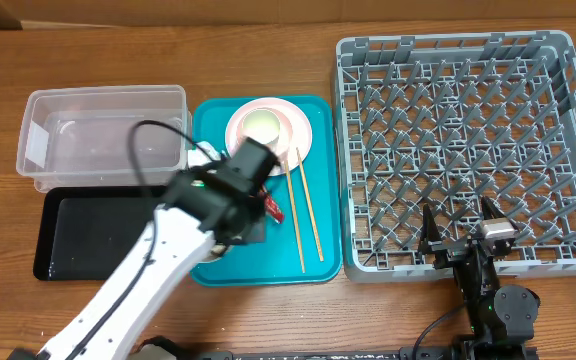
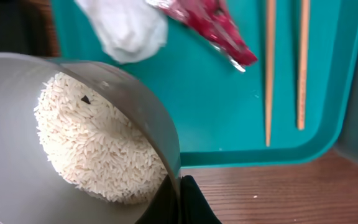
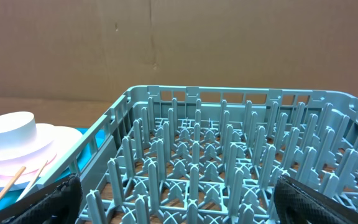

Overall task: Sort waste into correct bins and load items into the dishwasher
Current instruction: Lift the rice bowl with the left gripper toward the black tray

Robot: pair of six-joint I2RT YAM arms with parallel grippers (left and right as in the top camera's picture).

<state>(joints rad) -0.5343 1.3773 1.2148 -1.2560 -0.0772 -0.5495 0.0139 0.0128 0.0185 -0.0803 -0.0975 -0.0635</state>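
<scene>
My left gripper [image 2: 180,200] is shut on the rim of a pale bowl [image 2: 17,180] holding whitish rice grains [image 2: 98,143], tilted above the teal tray's [image 2: 229,112] near edge. Past it lie a crumpled white napkin [image 2: 126,28], a red wrapper [image 2: 210,22] and two wooden chopsticks [image 2: 269,68]. In the overhead view the left gripper [image 1: 251,165] hides the bowl. The pink plate [image 1: 293,135] carries a small pale bowl [image 1: 261,125]. The wrapper [image 1: 271,206] and chopsticks [image 1: 303,210] lie beside it. My right gripper [image 1: 460,235] [image 3: 191,202] is open and empty over the grey dish rack's [image 1: 468,150] near edge.
The clear tub [image 1: 103,135] stands left of the teal tray [image 1: 323,265], with the black tray [image 1: 83,235] in front of it. The right wrist view shows the rack's pegs [image 3: 229,155] and the plate [image 3: 61,140] at left. A cardboard wall stands behind.
</scene>
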